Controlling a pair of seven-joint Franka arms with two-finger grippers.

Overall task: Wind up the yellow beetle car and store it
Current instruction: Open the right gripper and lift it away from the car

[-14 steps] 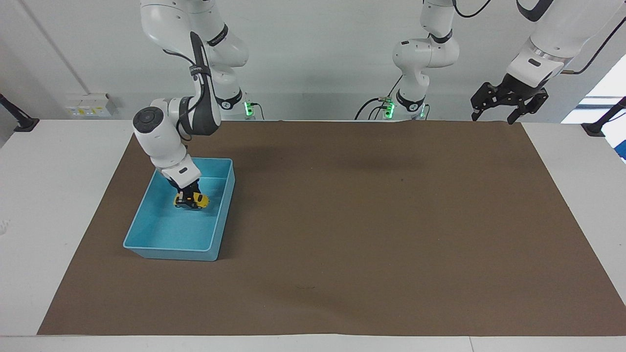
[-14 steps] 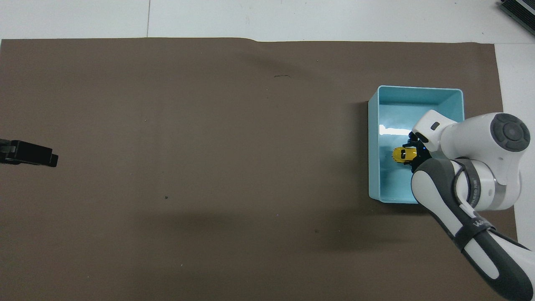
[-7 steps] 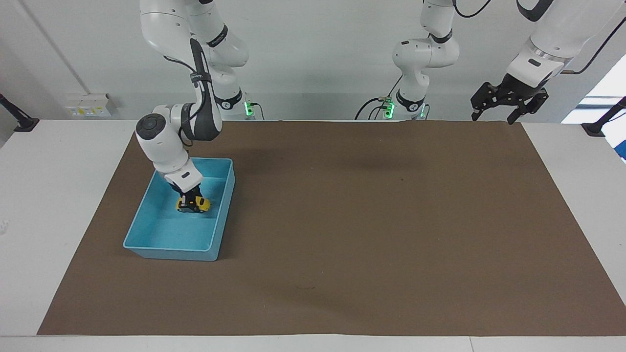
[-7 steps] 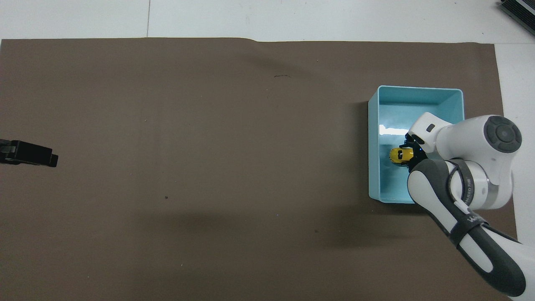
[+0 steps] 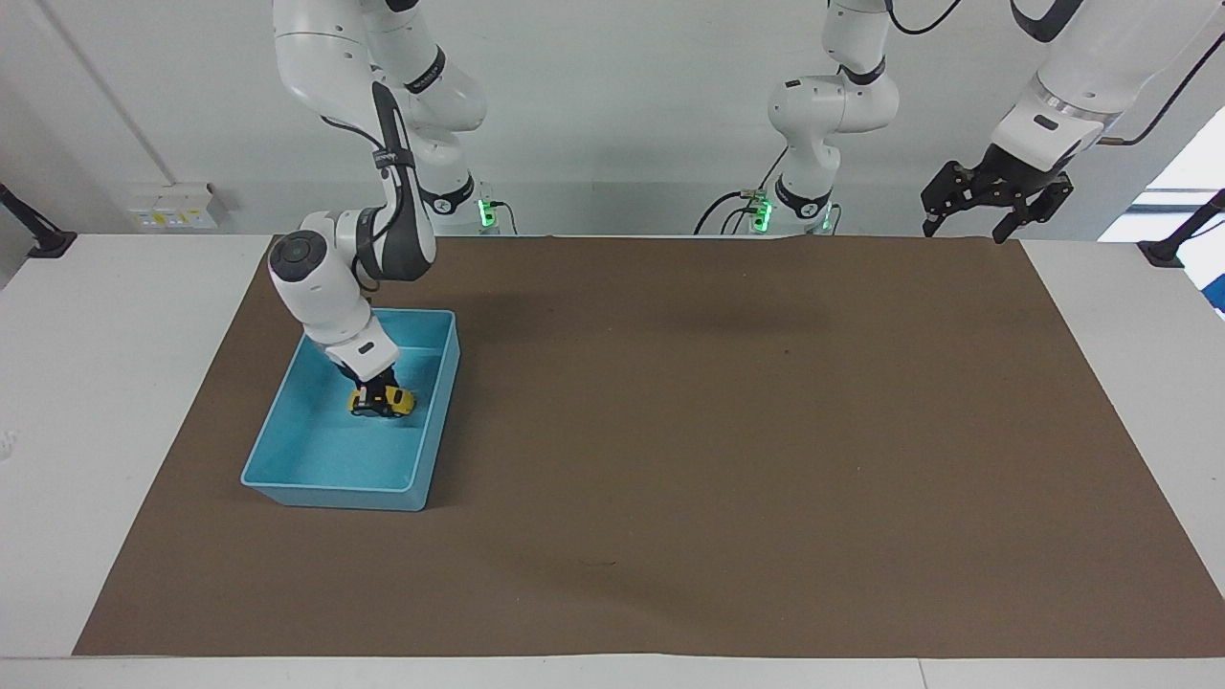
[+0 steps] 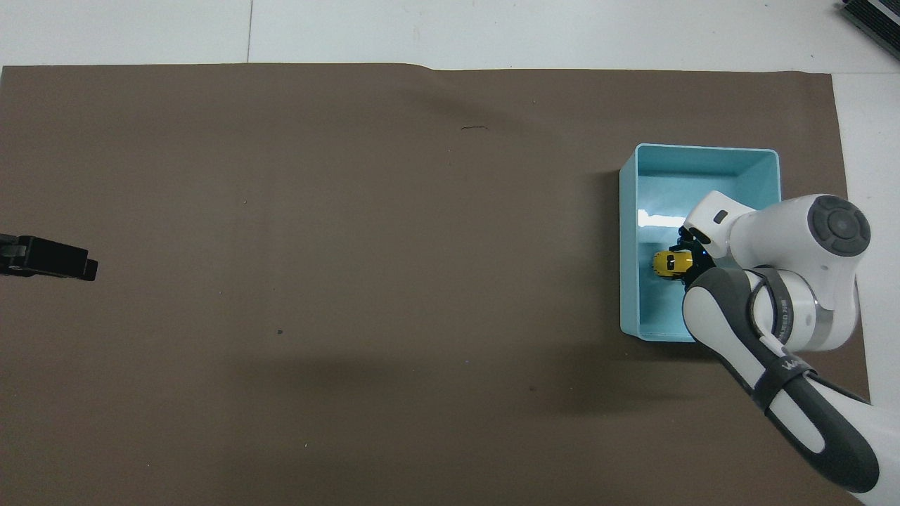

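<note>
A brown mat (image 5: 670,431) covers most of the white table (image 5: 96,383), with a pale wall above the arm bases. Working outward from the robots' end, I first have the left gripper (image 5: 995,206) hanging in the air over the mat's left side, at the left arm's end of the table; its fingers are spread and hold nothing, and that arm is only waiting.

At the right arm's end of the table sits the blue bin (image 5: 287,478). My right gripper (image 5: 378,394) is down inside it, fingers pinching the yellow beetle car (image 5: 385,403), which sits low within the bin walls, roughly mid-bin. From the facing view I cannot tell whether its wheels are touching the floor of the bin or hanging just above it.

I judge the job nearly finished: the car is already inside its storage place, and whether it has been wound I cannot read from here. What is left, as I see it, is to let go of the car and lift the arm clear.

As for writing, there is lettering on the right arm's dark cable strap (image 6: 794,369), but I cannot make it out.
</note>
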